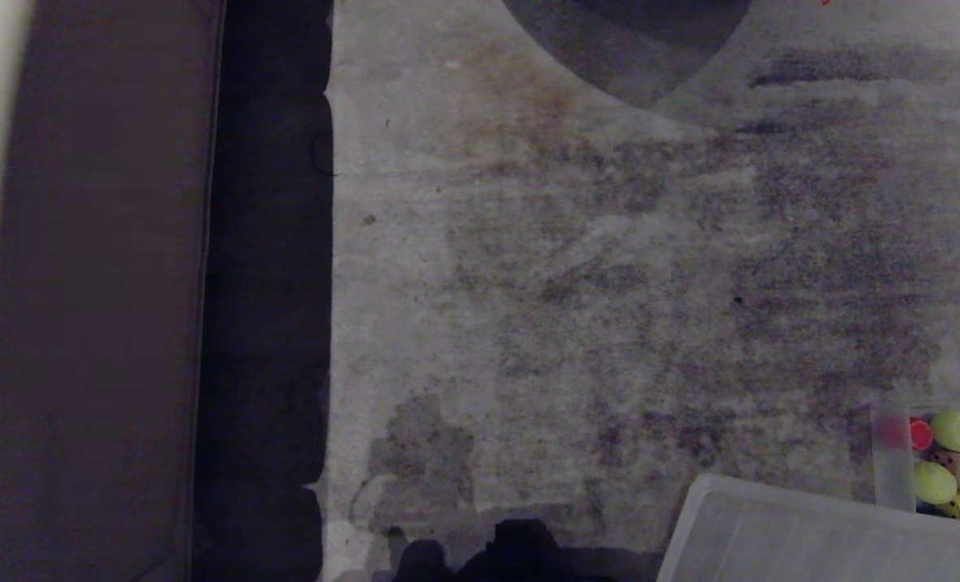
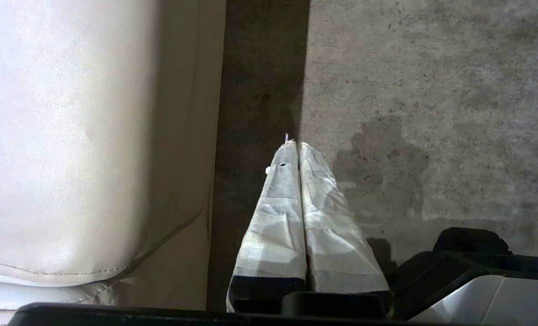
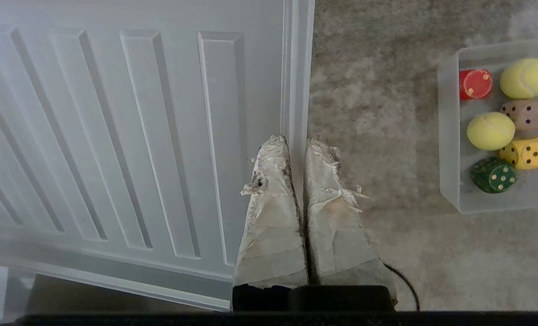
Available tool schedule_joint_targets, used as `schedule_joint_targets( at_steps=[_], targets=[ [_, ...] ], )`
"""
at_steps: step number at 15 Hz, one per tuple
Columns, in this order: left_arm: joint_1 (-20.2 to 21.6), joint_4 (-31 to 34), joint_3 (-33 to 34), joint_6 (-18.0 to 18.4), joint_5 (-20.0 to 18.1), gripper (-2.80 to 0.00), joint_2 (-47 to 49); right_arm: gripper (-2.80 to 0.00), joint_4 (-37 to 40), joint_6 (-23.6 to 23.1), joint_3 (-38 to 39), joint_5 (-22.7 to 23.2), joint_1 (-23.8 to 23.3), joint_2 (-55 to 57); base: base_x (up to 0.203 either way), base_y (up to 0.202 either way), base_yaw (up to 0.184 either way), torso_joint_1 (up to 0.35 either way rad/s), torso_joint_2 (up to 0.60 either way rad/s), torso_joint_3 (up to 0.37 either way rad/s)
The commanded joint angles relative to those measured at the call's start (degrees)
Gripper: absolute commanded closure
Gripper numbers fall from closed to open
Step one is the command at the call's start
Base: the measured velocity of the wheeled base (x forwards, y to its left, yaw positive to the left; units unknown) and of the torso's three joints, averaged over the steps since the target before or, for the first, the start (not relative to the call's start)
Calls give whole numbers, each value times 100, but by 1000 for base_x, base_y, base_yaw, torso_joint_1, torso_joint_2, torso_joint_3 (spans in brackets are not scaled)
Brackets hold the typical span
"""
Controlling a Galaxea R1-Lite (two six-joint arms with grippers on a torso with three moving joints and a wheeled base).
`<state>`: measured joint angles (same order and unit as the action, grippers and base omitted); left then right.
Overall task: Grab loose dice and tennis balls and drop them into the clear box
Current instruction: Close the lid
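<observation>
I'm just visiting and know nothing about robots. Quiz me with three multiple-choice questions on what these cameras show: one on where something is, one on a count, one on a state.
1. Where are the two tennis balls?
A. Loose on the carpet
B. Inside the clear box
C. On the ribbed lid

2. How many dice lie in the clear box?
A. One
B. Four
C. Five

3. How do the right gripper's fingers stand?
A. Closed together, holding the lid's edge
B. Spread wide
C. Clamped on a ball

Answers:
1 B: both tennis balls sit within the walls of the clear box.
2 B: a tan die, a yellow die and a green die lie there, beside a red one.
3 A: the right gripper hangs over the edge of the ribbed lid, tips nearly together with that edge between.
</observation>
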<state>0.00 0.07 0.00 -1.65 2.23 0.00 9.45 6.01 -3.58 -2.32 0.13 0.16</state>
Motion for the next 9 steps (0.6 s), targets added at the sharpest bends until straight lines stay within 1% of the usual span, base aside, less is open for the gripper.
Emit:
schedule_joint_targets(
  at_steps=[1, 4, 5, 7, 9],
  targets=[
    [0, 0, 9, -12, 14, 0, 9, 0, 40, 91, -201, -79, -13, 31, 0, 0, 0, 0, 0, 0],
    [0, 1, 9, 15, 5, 0, 9, 0, 82, 506, -752, -335, 5, 738, 0, 0, 0, 0, 0, 0],
    [0, -7, 9, 6, 6, 0, 9, 0, 100, 535, -798, -352, 9, 763, 0, 0, 0, 0, 0, 0],
    [0, -7, 9, -2, 14, 0, 9, 0, 218, 511, -733, -343, 13, 345, 0, 0, 0, 0, 0, 0],
    [0, -7, 9, -2, 14, 0, 9, 0, 773, 460, -735, -292, 15, -13, 0, 0, 0, 0, 0, 0]
  ],
)
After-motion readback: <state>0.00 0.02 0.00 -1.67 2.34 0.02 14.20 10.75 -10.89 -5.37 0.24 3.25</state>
